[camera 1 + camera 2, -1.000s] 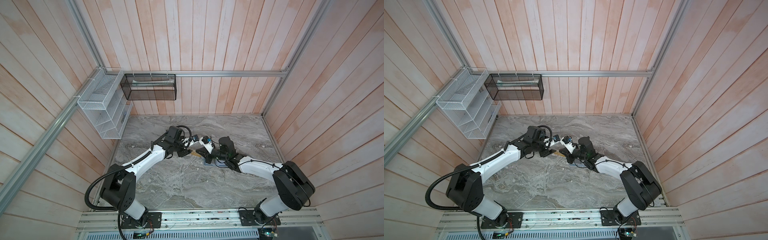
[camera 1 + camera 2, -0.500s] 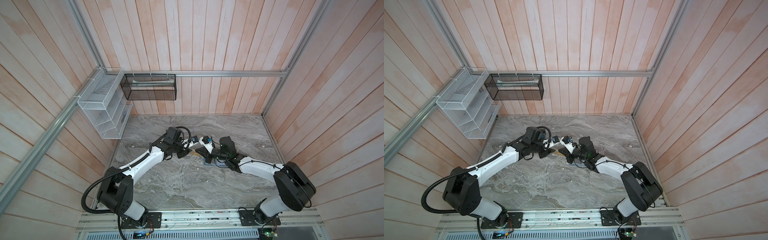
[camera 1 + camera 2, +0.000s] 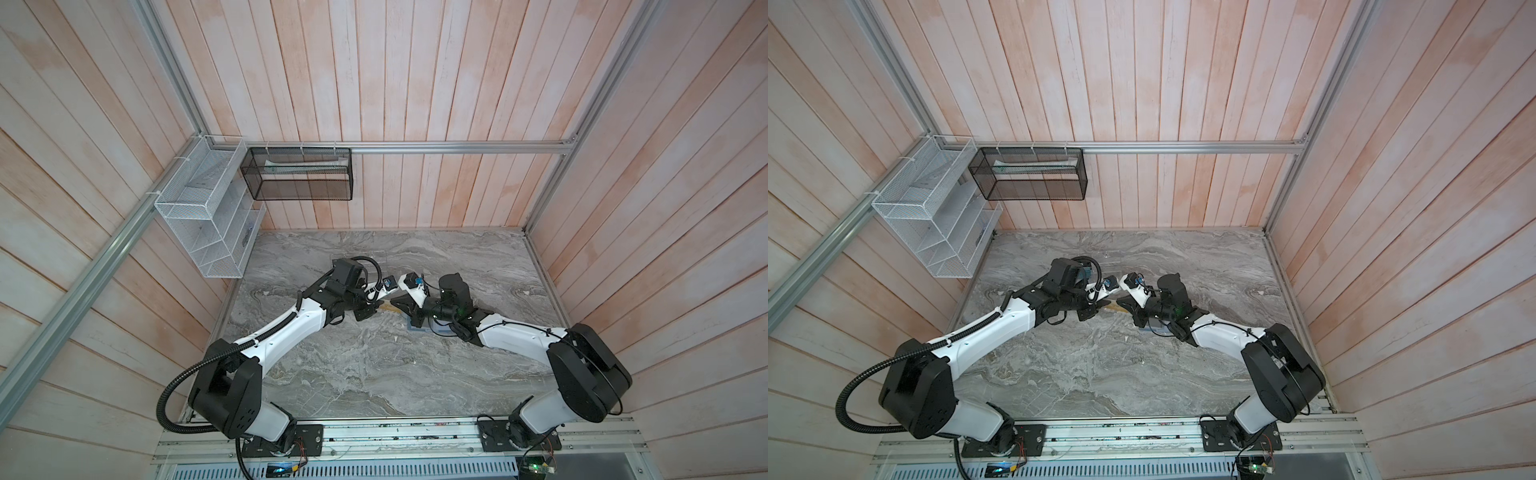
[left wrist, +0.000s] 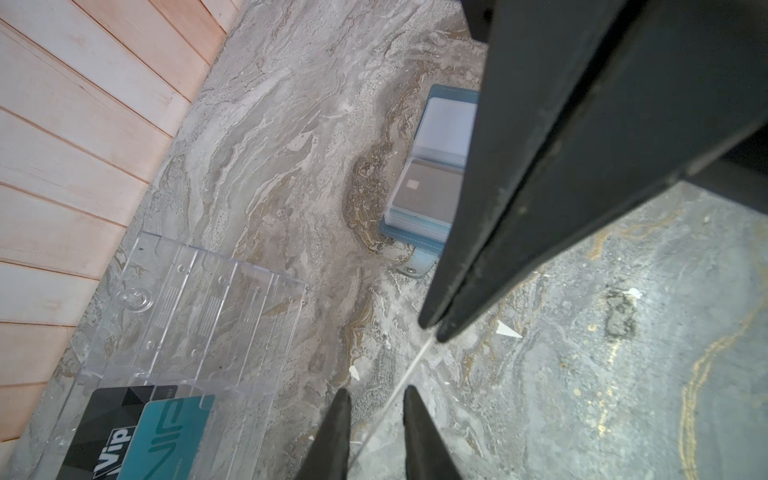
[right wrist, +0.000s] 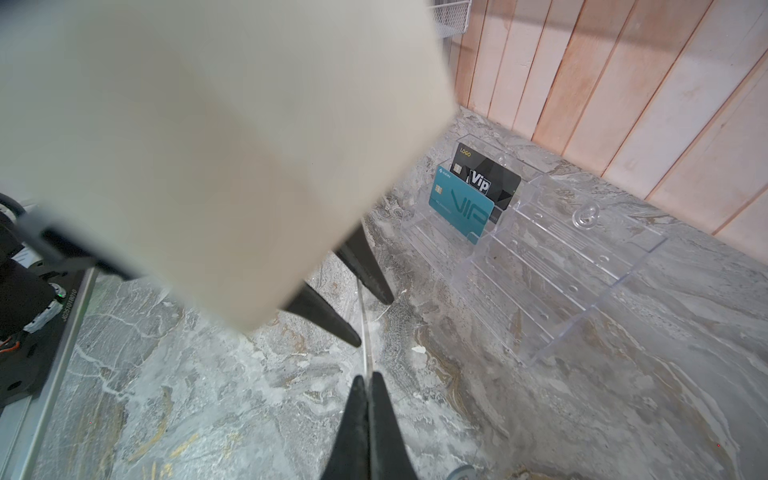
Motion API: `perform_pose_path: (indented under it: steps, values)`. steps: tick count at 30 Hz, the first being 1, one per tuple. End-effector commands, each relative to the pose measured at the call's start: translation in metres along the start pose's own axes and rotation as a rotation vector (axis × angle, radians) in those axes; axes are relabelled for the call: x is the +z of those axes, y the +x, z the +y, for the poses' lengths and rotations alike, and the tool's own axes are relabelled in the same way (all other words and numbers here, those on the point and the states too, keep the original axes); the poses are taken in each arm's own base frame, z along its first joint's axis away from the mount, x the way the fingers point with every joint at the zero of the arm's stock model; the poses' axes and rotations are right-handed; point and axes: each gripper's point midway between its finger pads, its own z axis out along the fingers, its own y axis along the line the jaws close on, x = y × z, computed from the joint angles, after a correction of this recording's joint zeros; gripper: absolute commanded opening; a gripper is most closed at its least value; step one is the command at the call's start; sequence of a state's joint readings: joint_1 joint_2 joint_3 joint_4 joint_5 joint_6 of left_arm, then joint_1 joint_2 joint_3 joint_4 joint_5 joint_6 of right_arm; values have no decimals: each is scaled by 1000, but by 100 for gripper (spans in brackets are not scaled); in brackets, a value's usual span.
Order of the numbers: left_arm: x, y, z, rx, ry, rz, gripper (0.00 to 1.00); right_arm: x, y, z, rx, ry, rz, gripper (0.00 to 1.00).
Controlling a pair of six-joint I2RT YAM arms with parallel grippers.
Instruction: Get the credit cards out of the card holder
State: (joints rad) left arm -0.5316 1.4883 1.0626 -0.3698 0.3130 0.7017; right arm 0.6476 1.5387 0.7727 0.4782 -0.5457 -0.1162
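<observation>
Teal card, black card in clear rack; right gripper tight on thin card, left gripper ajar.

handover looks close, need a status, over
right hand shut on gold card, edge-on. left hand open, fingers either side of it, not gripping. card holder open on table, chip card showing inside. nothing in the way.

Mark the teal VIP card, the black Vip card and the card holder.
teal VIP card (image 5: 461,206): right wrist view, middle of its face.
black Vip card (image 5: 498,178): right wrist view, face beside the lettering.
card holder (image 4: 409,240): left wrist view, stitched blue border.
</observation>
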Motion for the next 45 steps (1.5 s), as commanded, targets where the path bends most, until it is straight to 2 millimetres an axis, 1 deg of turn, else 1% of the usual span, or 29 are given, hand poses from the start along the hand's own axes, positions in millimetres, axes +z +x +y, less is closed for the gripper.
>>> perform_pose_path:
  steps: [1, 3, 4, 7, 8, 17, 18, 19, 23, 27, 29, 33, 36, 37, 40, 43, 45]
  values:
    - [-3, -5, -2, -7, 1, -20, 20, 1, -9, 2, -36, -5, -31, 0]
    - [-2, -3, -5, -6, 6, -14, 18, 2, -10, 0, -42, -4, -28, 0]
    - [-2, -3, -5, -1, 2, -12, 15, 2, -10, -1, -45, -3, -26, 0]
    - [-3, -5, -5, 0, -1, -20, 6, 3, -10, -3, -46, 5, -21, 0]
    - [-4, -5, -5, 1, -4, -22, 0, 3, -10, -4, -48, 7, -24, 0]
    - [-4, -3, -9, -12, 2, -23, 0, 4, -10, -13, -42, 35, -38, 0]
    - [-4, -3, -9, -13, 3, -21, 0, 4, -10, -13, -41, 37, -41, 1]
    - [-4, -3, -9, -11, 4, -20, 0, 4, -12, -15, -42, 43, -45, 5]
    - [-3, -1, -8, -5, -3, -12, 0, 3, -17, -22, -44, 75, -58, 17]
    - [-2, 1, -3, 5, -12, 8, 0, -6, -22, -33, -41, 124, -71, 29]
    - [-1, 4, 3, 8, -19, 24, 0, -11, -21, -38, -32, 150, -69, 34]
    - [-4, 6, 23, 13, -50, 56, 0, -27, -17, -49, -2, 220, -72, 44]
    - [-3, 6, 39, 37, -79, 91, 0, -38, -13, -55, 23, 276, -75, 59]
    - [-3, 5, 43, 52, -81, 100, 0, -40, -12, -57, 26, 290, -74, 62]
    - [-6, 4, 60, 81, -114, 123, 0, -45, -8, -62, 48, 329, -65, 72]
    - [-12, 11, 77, 102, -144, 152, 0, -45, -7, -63, 74, 336, -57, 77]
    - [-18, 20, 86, 107, -137, 164, 0, -43, -6, -61, 94, 316, -56, 83]
